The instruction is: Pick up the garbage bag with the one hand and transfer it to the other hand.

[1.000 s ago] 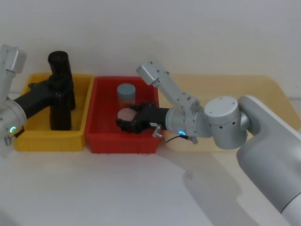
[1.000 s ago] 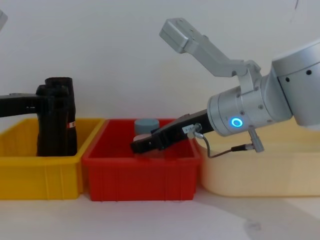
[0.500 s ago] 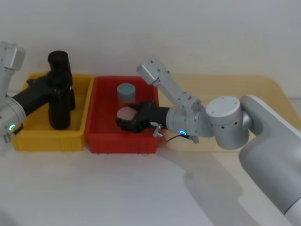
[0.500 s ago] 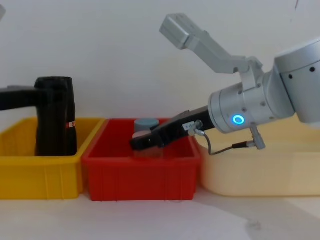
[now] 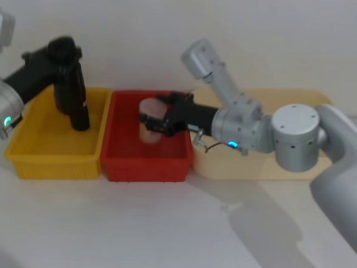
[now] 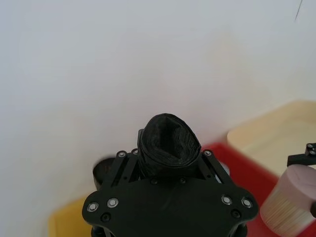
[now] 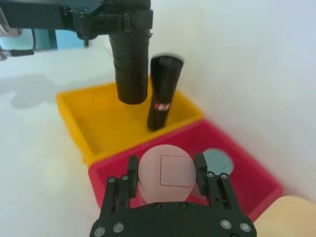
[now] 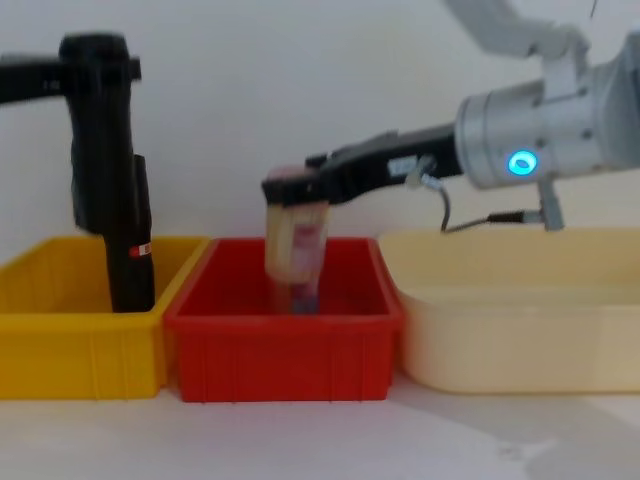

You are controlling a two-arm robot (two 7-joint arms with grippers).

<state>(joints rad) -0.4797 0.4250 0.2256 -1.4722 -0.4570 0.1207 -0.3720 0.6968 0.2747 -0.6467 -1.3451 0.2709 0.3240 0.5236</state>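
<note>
The garbage bag, a plain black roll, hangs upright in the air over the yellow bin, clear of its floor. Your left gripper has its fingers clenched round the roll's upper end. Just beside it, a second black roll with a red-and-white label stands inside that bin. Over the neighbouring red bin, your right gripper has its fingers grasping a pink-lidded canister, held up in the air. A grey-lidded jar sits in the red bin. A cream tray lies furthest right on the white table.
</note>
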